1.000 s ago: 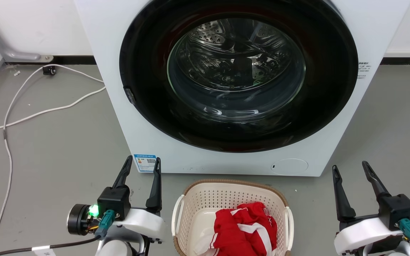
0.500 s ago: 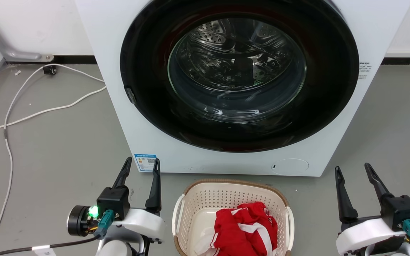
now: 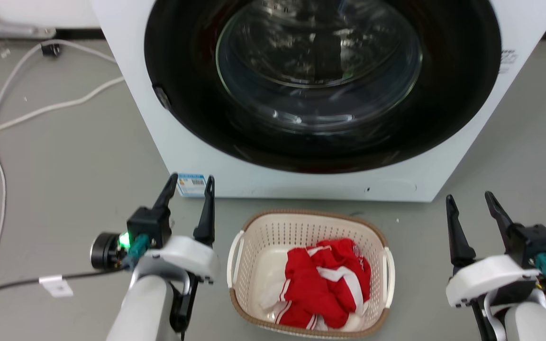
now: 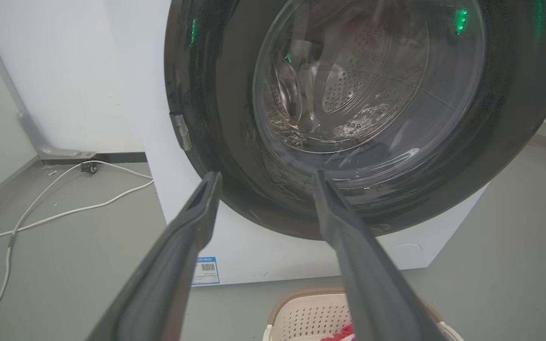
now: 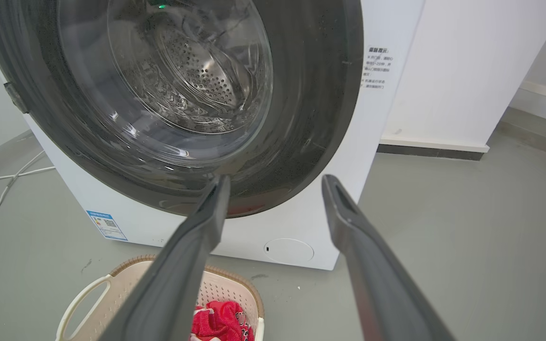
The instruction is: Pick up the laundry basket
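On the smooth grey floor, at 6 o'clock from the white washing machine, sits the cream perforated laundry basket, brown-rimmed, holding crumpled red cloth. Left gripper at its 9 o'clock, right gripper at 3 o'clock: both spread wide, empty.

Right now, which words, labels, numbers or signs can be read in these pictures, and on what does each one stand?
Nothing reads clearly enough to quote.
Blue label low on the washing machine front: print and a QR code, too small.
Grey printed notice near its right edge: too small.
Dark marks on the red garment in the laundry basket: blurred.
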Robot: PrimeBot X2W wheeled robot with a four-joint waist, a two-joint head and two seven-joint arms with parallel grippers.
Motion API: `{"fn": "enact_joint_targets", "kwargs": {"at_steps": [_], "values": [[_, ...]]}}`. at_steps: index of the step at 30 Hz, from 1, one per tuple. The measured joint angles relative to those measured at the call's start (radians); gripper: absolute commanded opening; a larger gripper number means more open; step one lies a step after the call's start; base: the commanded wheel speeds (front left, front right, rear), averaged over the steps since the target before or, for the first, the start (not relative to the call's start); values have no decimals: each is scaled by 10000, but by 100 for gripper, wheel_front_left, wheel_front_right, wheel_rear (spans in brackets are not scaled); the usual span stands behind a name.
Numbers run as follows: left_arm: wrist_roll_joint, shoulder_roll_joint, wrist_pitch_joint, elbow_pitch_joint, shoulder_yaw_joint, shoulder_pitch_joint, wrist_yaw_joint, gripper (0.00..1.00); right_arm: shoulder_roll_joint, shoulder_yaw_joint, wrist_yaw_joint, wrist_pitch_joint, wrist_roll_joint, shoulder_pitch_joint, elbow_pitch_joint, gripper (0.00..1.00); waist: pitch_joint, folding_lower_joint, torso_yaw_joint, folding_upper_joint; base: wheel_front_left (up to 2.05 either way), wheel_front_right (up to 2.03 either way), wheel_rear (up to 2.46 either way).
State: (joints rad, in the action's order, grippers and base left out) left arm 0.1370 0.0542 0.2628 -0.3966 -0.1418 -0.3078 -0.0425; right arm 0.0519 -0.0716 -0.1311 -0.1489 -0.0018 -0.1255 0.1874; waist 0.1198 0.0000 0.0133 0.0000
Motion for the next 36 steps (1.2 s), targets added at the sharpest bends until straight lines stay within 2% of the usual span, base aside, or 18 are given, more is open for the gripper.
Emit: {"fn": "enact_joint_targets", "kwargs": {"at_steps": [8,9,21,31,36], "values": [[245,25,2,-1530,56,-1540,-257,100,-4,36,0,123,-23,-1153,959,100,1125,1,17,0,0,0,0],[293,33,-31,-2169,13,-2167,-343,100,-4,130,0,169,-36,-1699,1367,100,1579,2,17,0,0,0,0],[715,355,-259,-4740,-12,-4437,-648,100,-12,537,0,230,270,-3898,3302,100,3740,2,-222,0,0,0,0],[1032,665,-755,-6861,-299,-5848,-819,100,-10,1007,0,516,842,-5458,6042,100,5275,1,-516,0,0,0,0],[1262,775,-1220,-7609,-602,-6334,-867,100,-8,1532,0,809,1546,-6188,7482,100,5776,1,-669,0,0,0,0]]}}
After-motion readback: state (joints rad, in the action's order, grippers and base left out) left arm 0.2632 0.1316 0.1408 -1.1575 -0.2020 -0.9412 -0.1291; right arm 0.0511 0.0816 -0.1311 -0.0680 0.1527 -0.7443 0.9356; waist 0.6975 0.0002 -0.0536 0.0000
